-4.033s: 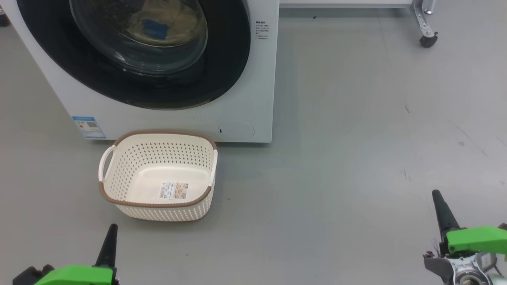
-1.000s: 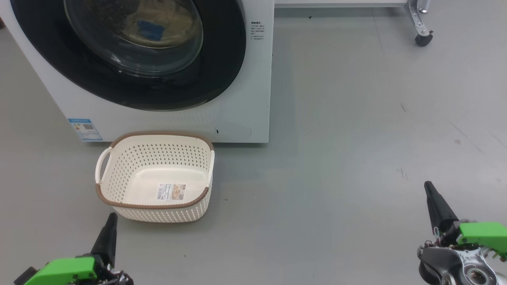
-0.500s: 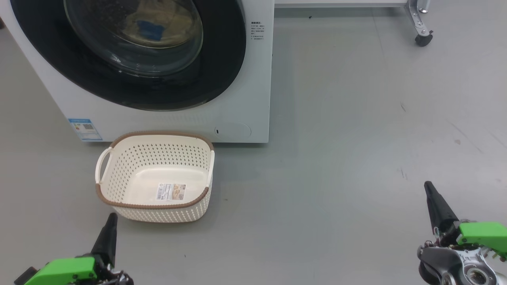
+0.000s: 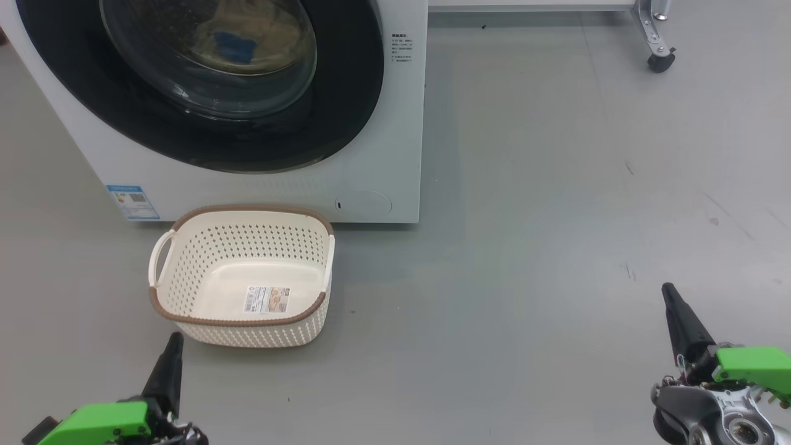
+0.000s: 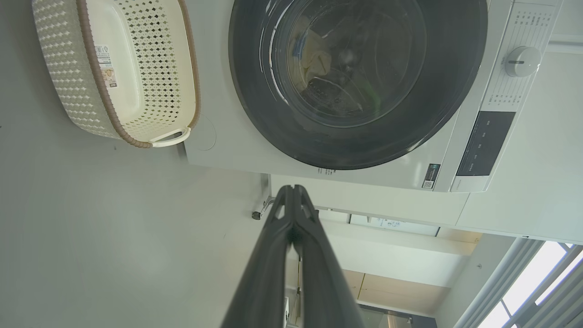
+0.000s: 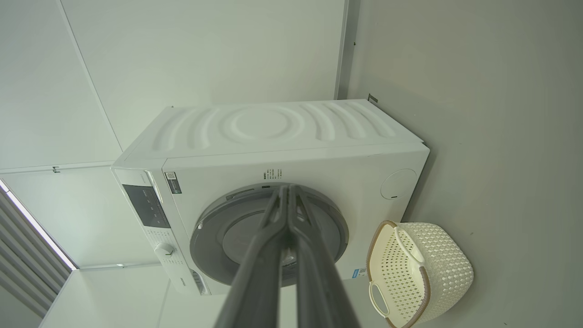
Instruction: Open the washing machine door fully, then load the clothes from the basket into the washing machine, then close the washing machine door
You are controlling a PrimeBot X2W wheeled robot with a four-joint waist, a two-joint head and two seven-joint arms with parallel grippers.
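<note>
The white washing machine (image 4: 383, 123) stands at the upper left, and its black-rimmed round door (image 4: 346, 117) lies flush against the front. Through the glass I see the cream clothes (image 4: 259, 37) with a blue patch inside the drum; in the left wrist view the clothes (image 5: 316, 59) also sit behind the door (image 5: 437, 91). The cream basket (image 4: 185, 272) sits on the floor before the machine, holding nothing but its label. My left gripper (image 4: 175, 340) is shut at the lower left, just below the basket. My right gripper (image 4: 667, 290) is shut at the lower right, far from both.
A caster of a wheeled frame (image 4: 660, 60) stands at the upper right. Grey floor (image 4: 525, 247) stretches right of the machine and basket. In the right wrist view the machine (image 6: 273, 136) backs onto a white wall, with the basket (image 6: 432, 269) beside it.
Since four seconds ago the head view has shifted slightly and both grippers sit a little differently in it. Over the last second nothing has moved.
</note>
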